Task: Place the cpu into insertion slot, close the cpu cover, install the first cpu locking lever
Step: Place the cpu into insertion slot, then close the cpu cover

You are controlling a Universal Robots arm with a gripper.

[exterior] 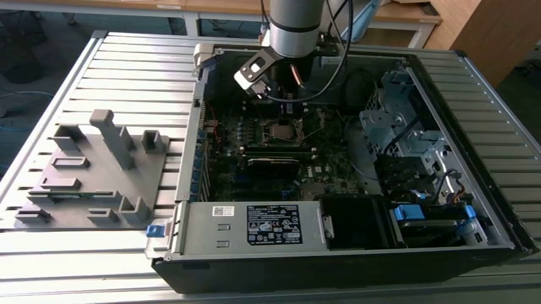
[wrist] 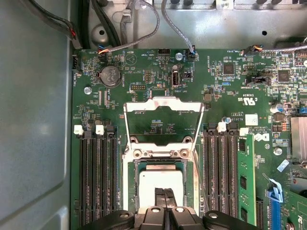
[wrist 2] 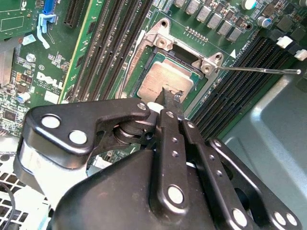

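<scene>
**CPU seated in socket, cover open, gripper clenched above it.**

Reading across from the exterior view's left, I log a grey fixture on the slatted table, well apart from the work. Next comes the open case, with the arm reaching in over the board. In both wrist views the cpu lies flat inside the socket, so I judge placement done. In the first wrist view the cover stands raised on its hinge, leaving the chip exposed. The gripper has its fingers pressed together with nothing between them. The tips are on or just above the chip's top; I cannot tell which. In the second wrist view the lever juts out sideways, unlatched, which I judge is why the cover is free.
</scene>
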